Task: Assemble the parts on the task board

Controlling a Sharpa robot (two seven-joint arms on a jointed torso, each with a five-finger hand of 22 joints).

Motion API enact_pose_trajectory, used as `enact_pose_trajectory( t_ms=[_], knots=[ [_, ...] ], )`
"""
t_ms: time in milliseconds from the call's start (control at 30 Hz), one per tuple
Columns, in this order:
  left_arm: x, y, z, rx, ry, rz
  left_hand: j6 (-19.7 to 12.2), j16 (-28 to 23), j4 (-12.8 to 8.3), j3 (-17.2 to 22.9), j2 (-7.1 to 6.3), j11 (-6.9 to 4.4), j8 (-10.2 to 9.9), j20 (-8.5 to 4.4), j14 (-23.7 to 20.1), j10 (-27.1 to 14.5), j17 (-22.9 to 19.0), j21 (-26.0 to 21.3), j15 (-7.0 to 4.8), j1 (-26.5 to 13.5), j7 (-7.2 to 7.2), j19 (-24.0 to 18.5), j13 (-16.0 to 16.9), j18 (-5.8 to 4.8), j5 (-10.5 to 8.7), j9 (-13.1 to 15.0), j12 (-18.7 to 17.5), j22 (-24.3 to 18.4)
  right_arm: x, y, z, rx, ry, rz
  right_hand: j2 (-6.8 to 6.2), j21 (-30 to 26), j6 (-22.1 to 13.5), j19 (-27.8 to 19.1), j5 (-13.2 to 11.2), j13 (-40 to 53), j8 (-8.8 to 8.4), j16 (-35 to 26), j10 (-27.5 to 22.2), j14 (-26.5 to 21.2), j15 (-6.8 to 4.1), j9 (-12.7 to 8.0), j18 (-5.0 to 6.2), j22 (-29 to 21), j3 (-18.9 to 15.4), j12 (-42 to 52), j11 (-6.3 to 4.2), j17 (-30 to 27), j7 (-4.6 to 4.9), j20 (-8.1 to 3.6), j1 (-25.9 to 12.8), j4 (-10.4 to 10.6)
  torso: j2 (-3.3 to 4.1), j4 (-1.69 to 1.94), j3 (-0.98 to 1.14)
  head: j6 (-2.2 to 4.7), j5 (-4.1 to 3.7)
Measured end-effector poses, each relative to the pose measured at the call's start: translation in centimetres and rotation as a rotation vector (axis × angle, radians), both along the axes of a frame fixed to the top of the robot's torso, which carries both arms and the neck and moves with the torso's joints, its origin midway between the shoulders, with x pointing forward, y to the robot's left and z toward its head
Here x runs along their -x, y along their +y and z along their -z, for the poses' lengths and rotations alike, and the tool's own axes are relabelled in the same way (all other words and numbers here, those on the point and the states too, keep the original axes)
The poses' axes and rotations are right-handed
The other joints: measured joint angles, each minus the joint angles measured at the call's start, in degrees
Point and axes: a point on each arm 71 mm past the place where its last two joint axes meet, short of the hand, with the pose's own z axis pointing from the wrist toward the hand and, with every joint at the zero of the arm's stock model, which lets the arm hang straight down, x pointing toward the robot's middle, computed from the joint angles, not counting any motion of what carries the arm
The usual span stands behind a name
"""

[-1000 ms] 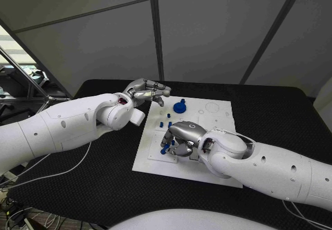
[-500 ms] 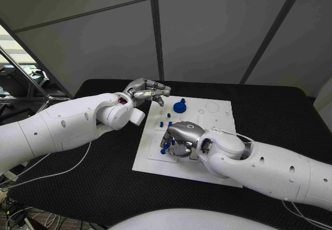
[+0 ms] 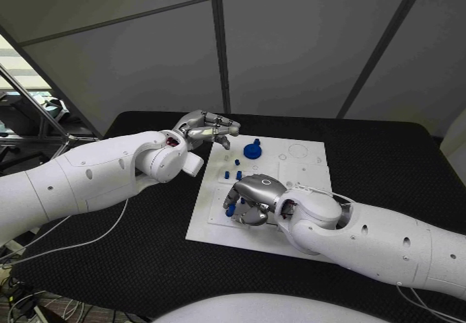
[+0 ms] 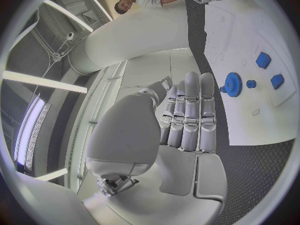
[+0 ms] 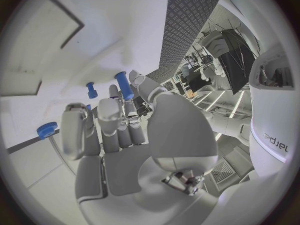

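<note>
Right hand (image 3: 254,199) palm-down over the white task board (image 3: 303,176), fingers curled around an upright blue peg (image 5: 123,84). Left hand (image 3: 207,128) hovers at the board's far left corner, fingers curled, holding nothing. Blue gear (image 3: 252,150) sits nearby on the board, black surface (image 3: 388,161) beneath.

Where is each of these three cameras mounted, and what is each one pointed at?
Head view: from the robot's head, looking down on the white task board; both arms reach in, left hand, right hand.
Left wrist view: behind the left hand, facing the board and round blue gear.
Right wrist view: behind the right hand, facing a blue cylindrical peg.
Shared: head and left wrist views both show the gear.
</note>
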Motion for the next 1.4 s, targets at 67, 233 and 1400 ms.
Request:
enact_pose_trajectory(
  t_ms=[67, 233, 1400],
  knots=[
    [0.0, 0.0, 0.0, 0.0, 0.0, 0.0, 0.0, 0.0, 0.0, 0.0, 0.0, 0.0, 0.0, 0.0, 0.0, 0.0, 0.0, 0.0, 0.0, 0.0, 0.0, 0.0, 0.0, 0.0, 0.0, 0.0, 0.0, 0.0, 0.0, 0.0, -0.1, -0.011, -0.006, 0.002, -0.07, -0.31, -0.17, -0.03, 0.0, 0.1, 0.0, -0.07, -0.02, 0.0, 0.0, 0.0, 0.0, 0.0, -0.36, 0.0, 0.02, -0.1, 0.09, 0.03, -0.07, 0.02, -0.01, 0.0, 0.0, 0.01, 0.01],
    [0.0, 0.0, 0.0, 0.0, 0.001, 0.001, 0.0, 0.0, 0.0, 0.0, 0.0, 0.0, 0.0, 0.0, 0.0, 0.0, 0.0, 0.0, 0.0, 0.0, 0.0, 0.0, 0.0, 0.0, 0.0, 0.0, 0.0, 0.0, 0.0, -0.3, -0.4, -0.049, -0.023, 0.011, -1.34, -4.46, -3.89, -2.33, 0.35, 0.11, 0.0, -2.68, -5.58, -1.31, 1.27, 0.0, 1.38, -1.41, -6.75, 0.71, 0.82, -3.62, -1.05, 0.98, 0.18, 1.45, -0.02, 0.0, 0.03, 0.06, -0.03],
    [0.2, 0.2, 0.0, -0.001, 0.002, 0.003, 0.0, -0.22, 0.0, 0.0, 0.0, 0.0, 0.0, 0.0, 0.0, 0.0, 0.01, 0.0, 0.0, 0.0, 0.0, 0.0, -0.02, 0.0, 0.0, 0.0, 0.0, 0.01, 1.4, -20.3, -3.1, -0.141, 0.212, 0.652, -0.78, 10.1, 5.5, 0.78, 0.79, 56.22, 3.5, 13.62, 17.21, 0.92, -4.86, 11.74, -1.83, 0.0, -18.37, 61.8, -6.36, 18.94, -4.14, -4.16, -2.43, 16.39, -0.57, -1.27, -0.31, 1.79, -7.78]
  ],
)
